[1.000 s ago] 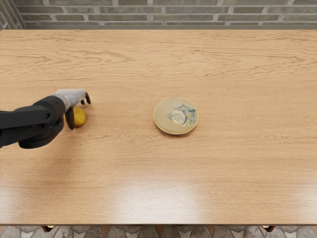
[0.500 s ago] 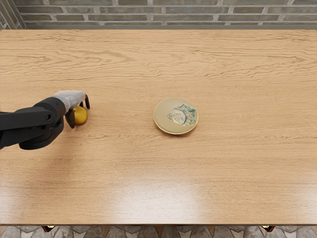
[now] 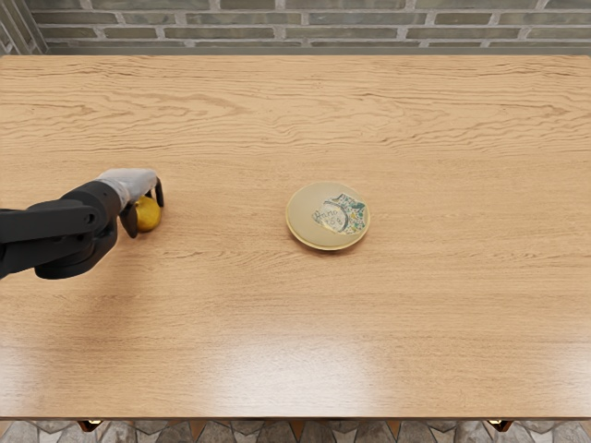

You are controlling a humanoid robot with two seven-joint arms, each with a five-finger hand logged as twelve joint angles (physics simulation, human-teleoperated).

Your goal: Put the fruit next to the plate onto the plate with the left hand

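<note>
A small yellow-orange fruit [image 3: 148, 213] lies on the wooden table [image 3: 305, 314] at the left. My left hand [image 3: 142, 197] reaches in from the left edge and its dark fingers are curled around the fruit, which still rests on the table. The hand and wrist cover the fruit's left part. A round beige plate [image 3: 328, 216] with a blue-green pattern sits near the middle of the table, well to the right of the fruit, with nothing on it. The right arm does not show.
A brick wall [image 3: 295, 23] runs along the table's far edge. Bare wood lies between the fruit and the plate.
The left hand's fingers have closed in around the fruit and the hand has settled slightly lower. The fruit and the plate have stayed where they were.
</note>
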